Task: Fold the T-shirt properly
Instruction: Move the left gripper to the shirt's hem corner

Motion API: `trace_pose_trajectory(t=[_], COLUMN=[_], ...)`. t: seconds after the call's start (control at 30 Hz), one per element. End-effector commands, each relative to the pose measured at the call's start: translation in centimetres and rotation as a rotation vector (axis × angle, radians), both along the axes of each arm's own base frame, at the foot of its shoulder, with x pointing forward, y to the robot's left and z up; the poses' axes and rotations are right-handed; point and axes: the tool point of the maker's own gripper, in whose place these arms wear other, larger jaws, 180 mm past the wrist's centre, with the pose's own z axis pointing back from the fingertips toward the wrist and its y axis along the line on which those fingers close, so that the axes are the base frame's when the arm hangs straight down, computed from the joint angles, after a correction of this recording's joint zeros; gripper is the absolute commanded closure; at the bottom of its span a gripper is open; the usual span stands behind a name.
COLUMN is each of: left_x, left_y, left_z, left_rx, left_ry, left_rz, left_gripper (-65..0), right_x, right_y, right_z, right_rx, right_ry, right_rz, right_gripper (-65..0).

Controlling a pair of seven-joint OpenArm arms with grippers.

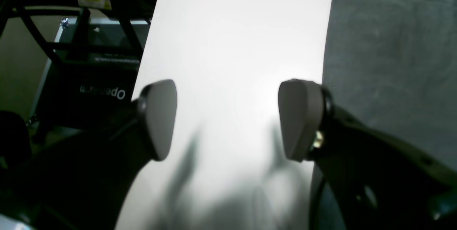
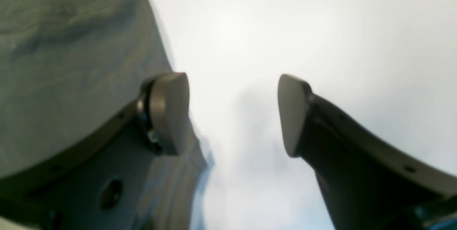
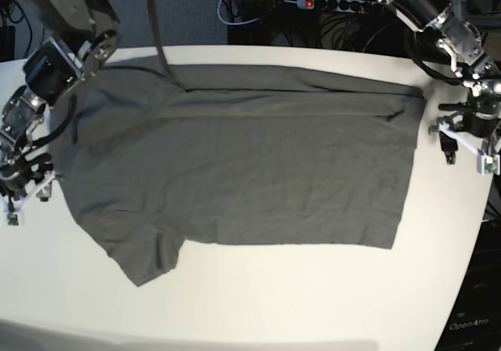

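Grey pads of the left gripper fill the foreground of the left wrist view, spread wide apart with nothing between them. They hang over bare white table, and the T-shirt lies just beside the right-hand pad. Beyond the table's far edge from the shirt stands a dark case with white lettering.

Right wrist view: the right gripper is likewise spread wide and empty, over bare table. The T-shirt reaches up to one finger; contact cannot be determined, as the frame is blurred.

Base view: the T-shirt lies flat on the table, dark grey, laid sideways. Its far long edge is folded over in a band. One short sleeve juts toward the near edge. The left gripper sits just off the shirt's hem end; the right gripper sits at the opposite, sleeve end. A power strip lies beyond the table's far edge.
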Motion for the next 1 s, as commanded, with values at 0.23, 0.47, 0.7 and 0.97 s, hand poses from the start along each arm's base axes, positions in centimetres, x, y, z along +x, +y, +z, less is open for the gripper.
trace_pose_trajectory(t=[0.23,0.47,0.7,0.97], left_x=[0.6,0.6,0.6,0.5], left_y=[0.6,0.6,0.6,0.6], left_z=[1.9,1.9,1.8,1.8], left_rx=[0.032,0.032,0.031,0.032], left_ry=[-0.054,-0.053,-0.050,-0.050], left_rz=[-0.002,-0.002,-0.002,-0.001], left_gripper=[-42.1,-42.1,-42.1,-42.1], right_x=[4.2,5.3,6.0,4.5], right_y=[-1.6,-1.2,-1.1,0.3], right_z=[2.1,0.2,-0.8,-3.2], right_rx=[0.074,0.227,0.373,0.493], right_ry=[-0.062,-0.033,-0.032,0.010], right_rz=[-0.007,-0.030,-0.060,-0.094], right_gripper=[-38.7,-38.7,-38.7,-38.7])
